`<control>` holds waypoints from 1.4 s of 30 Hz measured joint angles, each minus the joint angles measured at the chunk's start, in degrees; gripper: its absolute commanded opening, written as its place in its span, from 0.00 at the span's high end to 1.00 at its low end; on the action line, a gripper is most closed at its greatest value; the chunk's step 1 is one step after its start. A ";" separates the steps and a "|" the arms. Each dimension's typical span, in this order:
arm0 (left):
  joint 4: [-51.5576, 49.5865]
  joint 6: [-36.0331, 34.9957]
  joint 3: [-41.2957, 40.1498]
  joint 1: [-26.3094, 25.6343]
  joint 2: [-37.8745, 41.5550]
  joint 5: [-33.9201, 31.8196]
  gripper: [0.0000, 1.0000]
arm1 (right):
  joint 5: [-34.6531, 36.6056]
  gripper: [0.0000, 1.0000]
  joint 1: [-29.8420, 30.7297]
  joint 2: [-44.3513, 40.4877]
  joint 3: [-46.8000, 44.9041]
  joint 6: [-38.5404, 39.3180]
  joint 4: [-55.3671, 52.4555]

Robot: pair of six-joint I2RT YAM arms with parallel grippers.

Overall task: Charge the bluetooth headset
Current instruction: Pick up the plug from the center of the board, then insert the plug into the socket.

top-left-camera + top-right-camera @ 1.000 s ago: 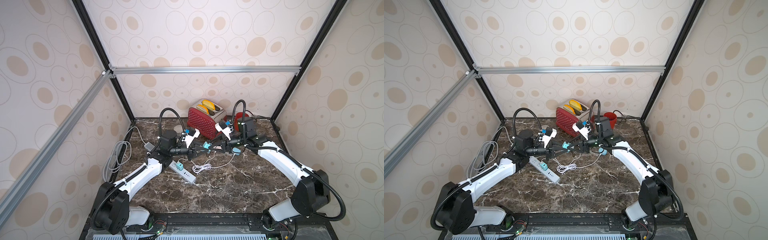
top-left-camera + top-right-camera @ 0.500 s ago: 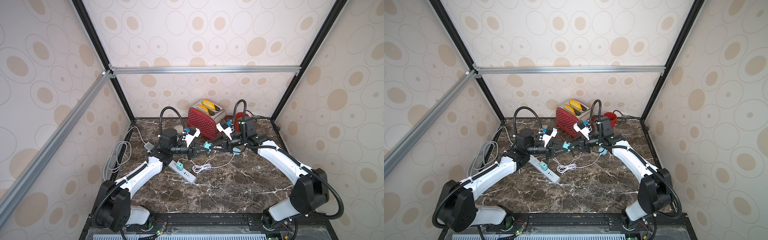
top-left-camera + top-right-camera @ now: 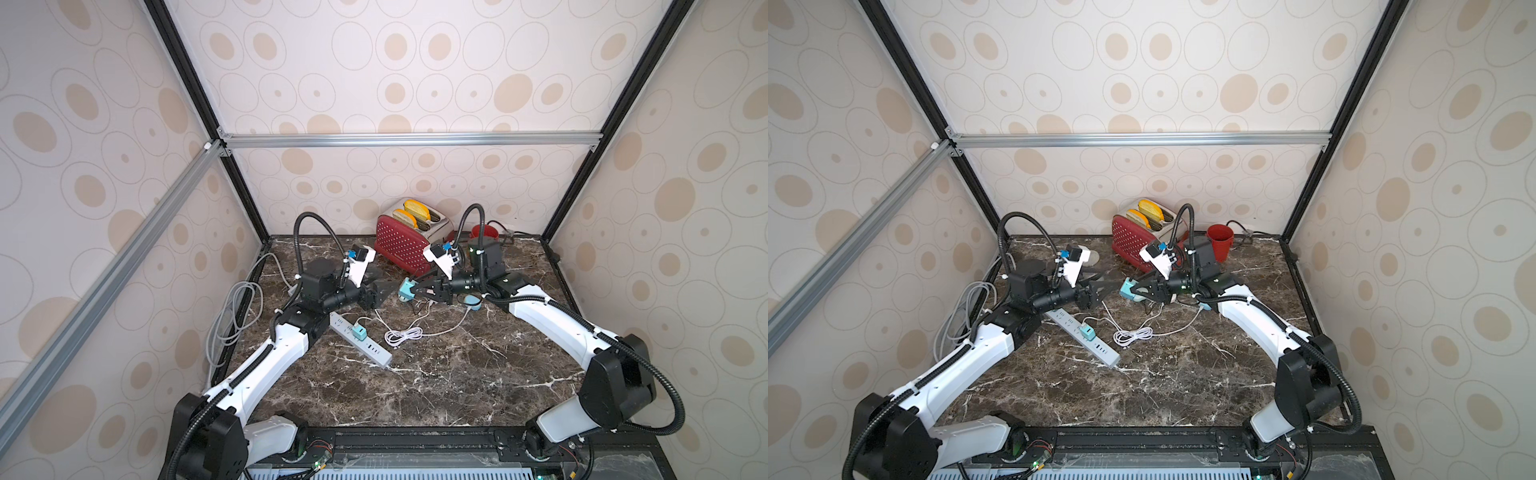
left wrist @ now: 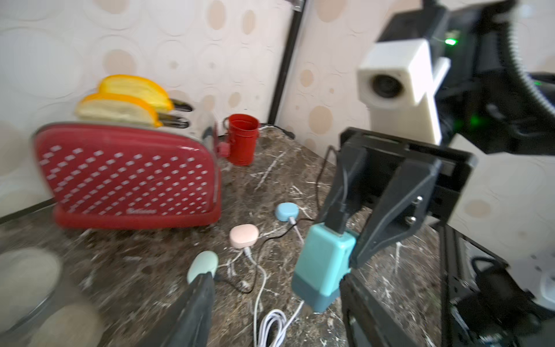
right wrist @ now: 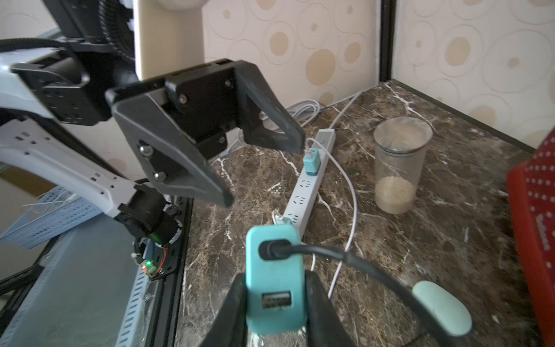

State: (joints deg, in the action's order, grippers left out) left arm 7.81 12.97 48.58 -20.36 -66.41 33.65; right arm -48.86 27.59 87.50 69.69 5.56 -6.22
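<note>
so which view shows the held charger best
Right wrist view: the teal charger, clamped in the right gripper, sits close, port and cable clear. Left wrist shows its side; both top views show it tiny.

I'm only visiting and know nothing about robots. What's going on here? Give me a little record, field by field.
Right gripper: shut on the charger, off the table
Left gripper: open, empty, apart from it
Charger: teal, black cable plugged in
Power strip: on the table, small charger with white cable in it
Cases: pink case, blue case, green case, near the toaster
</note>
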 measured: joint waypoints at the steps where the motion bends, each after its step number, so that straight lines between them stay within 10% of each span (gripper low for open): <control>1: -1.44 1.01 -0.81 0.48 1.36 -2.69 0.30 | 2.47 0.99 1.01 0.00 0.02 -0.22 0.39; 10: -21.84 10.51 -4.02 0.76 12.31 -33.03 0.24 | 27.65 0.98 15.52 3.58 0.11 -3.98 7.41; 17: -30.99 14.29 -9.55 1.27 15.04 -44.78 0.24 | 41.38 0.97 24.04 14.75 5.75 -6.84 9.42; 42: -27.71 17.90 -25.14 8.48 28.17 -46.34 0.24 | 55.12 1.00 30.86 36.74 24.22 -10.64 11.04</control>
State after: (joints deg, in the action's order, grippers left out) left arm -19.90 30.87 23.44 -11.88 -38.24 -12.69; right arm 6.26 58.46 124.25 93.91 -5.08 4.82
